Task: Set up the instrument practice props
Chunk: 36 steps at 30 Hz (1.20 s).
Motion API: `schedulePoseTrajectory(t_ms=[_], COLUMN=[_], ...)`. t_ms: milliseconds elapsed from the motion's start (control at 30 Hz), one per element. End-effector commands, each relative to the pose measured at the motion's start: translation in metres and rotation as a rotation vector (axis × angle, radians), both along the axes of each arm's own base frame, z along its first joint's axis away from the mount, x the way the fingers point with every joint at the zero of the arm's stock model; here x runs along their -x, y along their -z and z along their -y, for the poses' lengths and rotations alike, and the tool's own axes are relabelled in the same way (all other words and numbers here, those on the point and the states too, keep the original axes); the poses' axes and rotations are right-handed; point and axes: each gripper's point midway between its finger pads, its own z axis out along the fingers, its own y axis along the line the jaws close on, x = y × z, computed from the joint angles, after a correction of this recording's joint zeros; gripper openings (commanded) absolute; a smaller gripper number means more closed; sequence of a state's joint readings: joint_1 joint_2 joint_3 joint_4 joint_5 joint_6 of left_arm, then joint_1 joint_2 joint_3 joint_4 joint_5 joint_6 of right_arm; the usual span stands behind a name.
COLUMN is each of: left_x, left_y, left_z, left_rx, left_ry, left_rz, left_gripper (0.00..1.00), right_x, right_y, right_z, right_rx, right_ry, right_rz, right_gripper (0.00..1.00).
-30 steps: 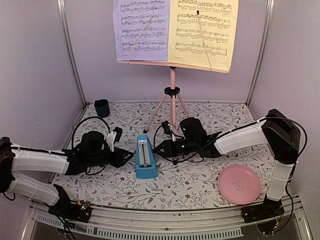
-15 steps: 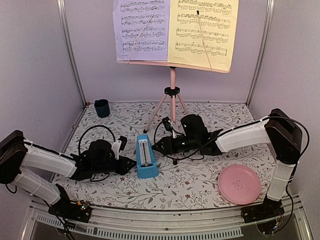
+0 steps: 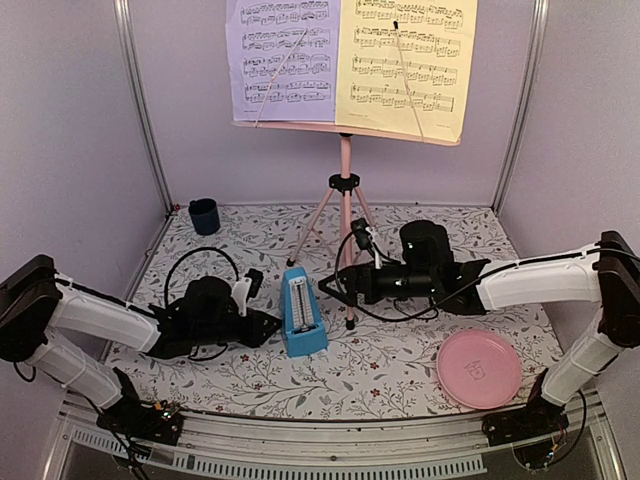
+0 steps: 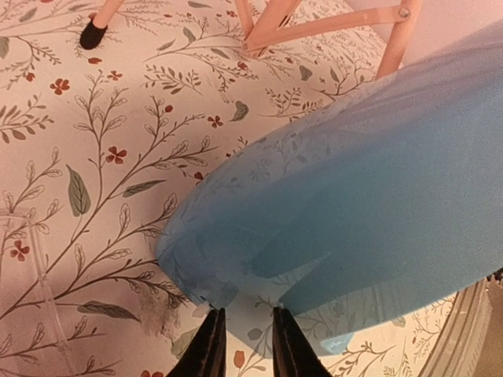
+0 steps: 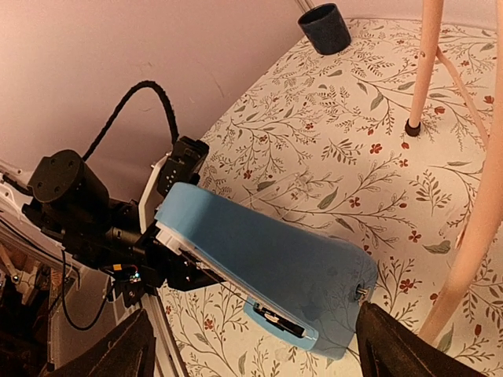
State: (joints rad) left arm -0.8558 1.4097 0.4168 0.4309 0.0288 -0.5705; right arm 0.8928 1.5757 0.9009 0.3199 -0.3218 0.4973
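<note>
Floral cloth covers the worktop (image 3: pixel 400 365), and at its back the pink music stand (image 3: pixel 345 190) is up, the lavender sheet (image 3: pixel 285 55) and the yellow sheet (image 3: pixel 405 60) side by side on its desk. What is left, as I judge, is the blue metronome (image 3: pixel 302 312): it is in front of the stand, just beside the near tripod leg, and the right wrist view shows it standing upright, its base flat. The left tool (image 3: pixel 268 325) is low at its foot. Its fingers (image 4: pixel 206 353) are nearly together with only a thin slit, and the blue rim comes down to their tips; if they pinch it or only touch it, I cannot tell. The right tool (image 3: pixel 336 284) is on the other side, jaws spread wide, holding nothing. To do this well I would keep the base steady on the cloth, keep the open tool near against tipping, and let go only when it stands steady. A push toward the tripod leg could shake the stand and its sheets.
</note>
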Motion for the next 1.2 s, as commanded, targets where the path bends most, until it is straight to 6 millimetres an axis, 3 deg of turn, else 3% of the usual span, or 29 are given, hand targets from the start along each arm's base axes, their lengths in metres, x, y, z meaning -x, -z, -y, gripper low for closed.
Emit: schedulePoseTrajectory(t_ms=[0, 400, 667, 1167], left_x=[-0.004, -0.009, -0.009, -0.009], left_y=[-0.02, -0.025, -0.024, -0.025], left_z=[0.004, 0.01, 0.01, 0.01], left_rx=[0.024, 0.027, 0.026, 0.022], left_ry=[-0.011, -0.003, -0.001, 0.004], left_rz=[0.056, 0.069, 0.072, 0.078], left_gripper=[0.23, 0.23, 0.23, 0.23], right_x=[0.018, 0.013, 0.005, -0.001], right_y=[-0.005, 0.014, 0.015, 0.024], right_z=[-0.007, -0.043, -0.053, -0.041], right_rx=[-0.007, 0.051, 0.064, 0.125], right_ry=[-0.044, -0.033, -0.007, 0.063], right_rz=[0.051, 0.028, 0.024, 0.033], right_gripper=[0.91, 0.81, 0.76, 0.54])
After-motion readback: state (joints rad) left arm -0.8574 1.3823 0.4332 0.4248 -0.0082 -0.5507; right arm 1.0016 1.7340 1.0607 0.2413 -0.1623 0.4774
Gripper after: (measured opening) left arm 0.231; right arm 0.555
